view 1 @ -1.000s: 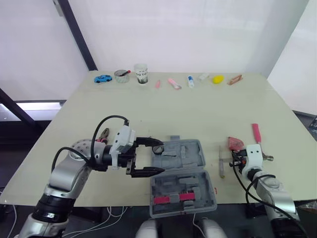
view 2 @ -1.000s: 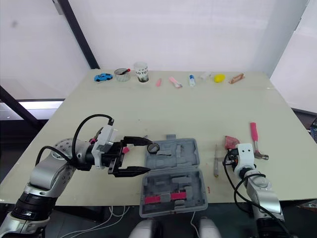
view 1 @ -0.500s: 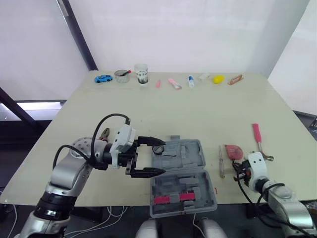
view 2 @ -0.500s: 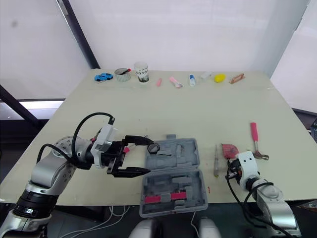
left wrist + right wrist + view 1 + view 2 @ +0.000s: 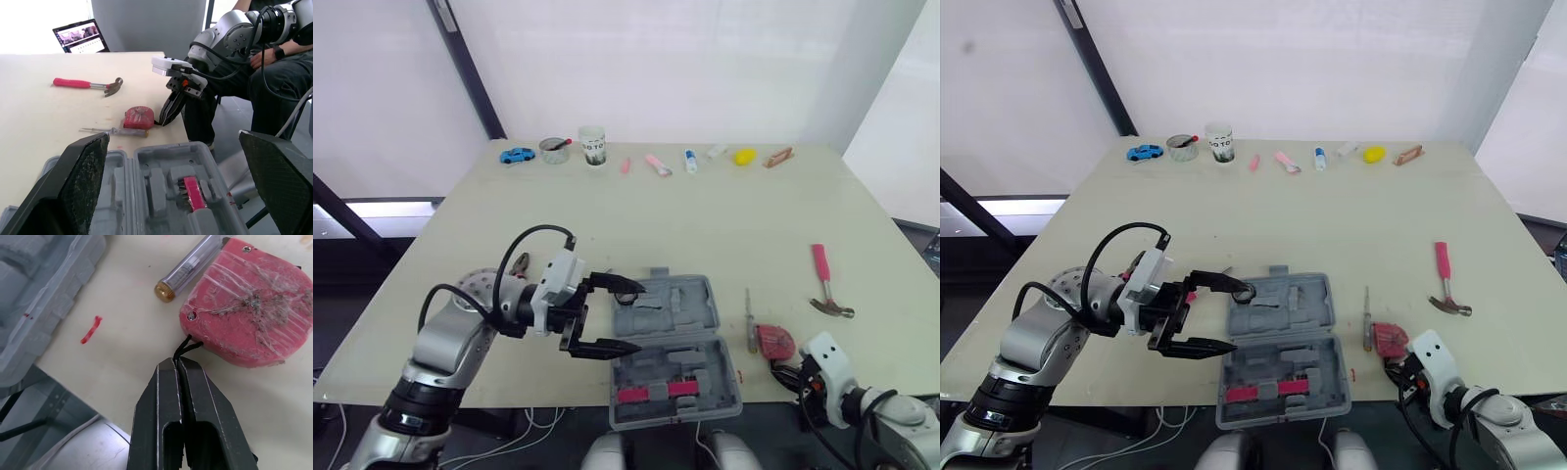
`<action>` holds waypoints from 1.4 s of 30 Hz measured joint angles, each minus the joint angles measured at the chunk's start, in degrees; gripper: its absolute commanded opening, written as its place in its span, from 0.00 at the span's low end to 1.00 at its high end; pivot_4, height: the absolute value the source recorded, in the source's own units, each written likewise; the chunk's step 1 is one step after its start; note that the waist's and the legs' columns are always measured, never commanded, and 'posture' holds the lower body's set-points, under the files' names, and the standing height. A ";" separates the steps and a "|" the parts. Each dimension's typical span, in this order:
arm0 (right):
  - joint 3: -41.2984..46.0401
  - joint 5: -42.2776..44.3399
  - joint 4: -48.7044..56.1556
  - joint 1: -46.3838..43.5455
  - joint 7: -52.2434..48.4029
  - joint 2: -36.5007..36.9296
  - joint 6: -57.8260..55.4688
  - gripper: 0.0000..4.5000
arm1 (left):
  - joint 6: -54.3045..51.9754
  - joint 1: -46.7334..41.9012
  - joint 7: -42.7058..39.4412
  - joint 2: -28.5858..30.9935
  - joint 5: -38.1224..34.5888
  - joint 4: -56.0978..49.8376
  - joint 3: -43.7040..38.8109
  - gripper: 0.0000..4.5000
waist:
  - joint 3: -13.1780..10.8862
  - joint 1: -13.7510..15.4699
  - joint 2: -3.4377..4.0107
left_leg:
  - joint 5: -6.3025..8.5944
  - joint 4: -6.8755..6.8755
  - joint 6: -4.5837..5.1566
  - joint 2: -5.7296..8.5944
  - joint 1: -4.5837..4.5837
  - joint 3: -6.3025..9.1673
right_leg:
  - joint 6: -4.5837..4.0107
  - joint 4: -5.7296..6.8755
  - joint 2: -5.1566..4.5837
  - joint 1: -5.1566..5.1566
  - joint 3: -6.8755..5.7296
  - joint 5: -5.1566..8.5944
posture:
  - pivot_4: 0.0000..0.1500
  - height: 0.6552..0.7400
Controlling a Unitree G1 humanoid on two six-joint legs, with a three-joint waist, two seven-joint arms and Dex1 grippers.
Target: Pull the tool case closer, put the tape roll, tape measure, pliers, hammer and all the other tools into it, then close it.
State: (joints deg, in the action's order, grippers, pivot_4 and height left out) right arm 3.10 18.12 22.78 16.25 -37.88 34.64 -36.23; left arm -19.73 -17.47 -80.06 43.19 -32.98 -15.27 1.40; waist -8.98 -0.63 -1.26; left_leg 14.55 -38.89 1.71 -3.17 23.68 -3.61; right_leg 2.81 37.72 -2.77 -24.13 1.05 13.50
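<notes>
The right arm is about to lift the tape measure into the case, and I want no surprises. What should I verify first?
1. The right tool is shut on the black cord of the tape measure: ok.
2. The cord grip is firm enough for a lift: cannot tell.
3. The tape measure is clear of the screwdriver: not ok, they lie against each other.
4. The tool case is open, pockets facing up: ok.
5. The left tool is clear of the case: not ok, open, one finger over its left corner.
</notes>
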 measured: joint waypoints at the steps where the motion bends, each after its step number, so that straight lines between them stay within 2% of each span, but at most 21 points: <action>1: -0.15 0.11 0.34 0.30 -0.22 0.08 -0.07 0.01 | 0.00 0.00 -0.19 0.09 0.00 0.00 0.00 1.00 | 0.00 0.01 0.00 | 0.00 0.00 0.00 0.00 0.01 0.01 | 0.00 0.00 0.00 0.00 0.00 0.00 | 1.00 1.00; 17: -0.64 1.24 1.64 1.51 -1.83 2.61 -2.17 0.01 | -0.26 -0.48 -1.12 1.03 0.00 0.00 0.00 1.00 | -0.01 0.04 -0.01 | 0.00 0.00 0.00 0.00 0.01 0.02 | 0.01 -0.01 0.00 0.00 -0.02 0.01 | 1.00 1.00; 20: -0.56 1.54 2.25 1.82 -2.40 3.84 -2.25 0.18 | -0.36 -0.48 -1.19 1.15 0.00 0.00 0.00 1.00 | -0.01 0.05 -0.01 | 0.00 0.00 0.00 0.01 0.01 0.02 | 0.01 -0.01 -0.01 0.00 -0.02 0.01 | 1.00 1.00; 22: -0.36 2.44 3.17 2.31 -3.52 4.99 -2.82 0.43 | -0.50 -0.48 -1.19 1.15 -0.04 0.01 0.00 1.00 | -0.01 0.06 -0.02 | 0.00 0.00 0.00 0.01 0.02 0.02 | 0.01 -0.01 -0.01 0.00 -0.02 0.01 | 1.00 1.00; 23: -0.24 3.16 3.80 2.59 -4.35 5.72 -3.40 0.53 | -0.54 -0.49 -1.15 1.14 -0.04 0.03 0.00 1.00 | -0.01 0.07 -0.02 | 0.00 0.00 0.00 0.01 0.02 0.03 | 0.02 -0.01 0.00 0.00 -0.03 0.01 | 1.00 1.00; 24: -0.18 3.36 3.91 2.66 -4.48 5.84 -3.54 0.56 | -0.54 -0.49 -1.14 1.14 -0.04 0.04 0.00 1.00 | -0.01 0.07 -0.03 | 0.00 0.00 0.00 0.01 0.02 0.04 | 0.01 -0.01 0.00 0.00 -0.03 0.01 | 1.00 1.00; 26: 0.32 4.67 4.96 3.81 -6.06 7.81 -4.54 0.71 | -0.54 -0.63 -0.83 1.07 -0.05 0.18 -0.02 1.00 | -0.02 0.09 -0.03 | 0.00 0.00 0.00 0.01 0.02 0.02 | 0.03 -0.01 -0.01 0.00 -0.02 0.02 | 1.00 1.00; 27: 1.02 5.27 5.62 4.75 -7.17 9.35 -4.83 0.85 | -0.54 -0.66 -0.78 1.07 -0.06 0.18 -0.06 1.00 | -0.02 0.12 -0.03 | 0.00 0.00 0.00 0.01 0.02 0.03 | 0.03 -0.02 -0.01 0.01 -0.03 0.02 | 1.00 1.00; 28: 2.42 5.74 5.97 5.67 -8.45 10.74 -4.76 0.95 | -0.55 -0.66 -0.78 1.10 -0.09 0.18 -0.12 1.00 | -0.02 0.18 -0.05 | 0.00 0.00 0.00 0.01 0.02 0.04 | 0.03 -0.03 -0.01 0.02 -0.03 0.02 | 1.00 1.00; 29: 3.14 5.89 5.99 6.14 -9.40 11.70 -4.32 0.98 | -0.57 -0.65 -0.82 1.10 -0.18 0.18 -0.12 1.00 | -0.02 0.20 -0.05 | 0.00 0.00 0.00 0.01 0.02 0.03 | 0.04 -0.04 -0.01 0.02 -0.03 0.02 | 1.00 1.00; 35: 7.39 5.32 2.31 5.13 -15.84 15.56 4.53 0.98 | -2.32 -0.65 -2.04 1.60 -2.60 0.16 -0.34 1.00 | -0.04 0.02 -0.07 | 0.00 -0.01 0.00 0.01 -0.01 0.05 | 0.07 -0.03 0.01 0.03 -0.04 0.04 | 1.00 1.00; 42: 5.15 2.25 -9.39 -6.89 -25.29 16.01 21.78 0.98 | -2.15 -1.22 -3.39 1.54 -3.19 0.14 -0.32 1.00 | -0.06 0.01 -0.09 | 0.00 -0.03 0.00 0.01 -0.02 0.04 | 0.06 -0.05 0.02 0.06 -0.04 0.03 | 1.00 1.00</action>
State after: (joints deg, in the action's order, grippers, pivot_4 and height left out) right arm 8.25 20.37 13.39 9.36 -63.16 50.65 -14.46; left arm -21.88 -18.69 -83.45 44.73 -36.18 -15.13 1.08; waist -9.04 -0.62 -1.35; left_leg 14.55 -38.92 1.71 -3.16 23.66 -3.57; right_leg 2.87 37.67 -2.75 -24.07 1.01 13.53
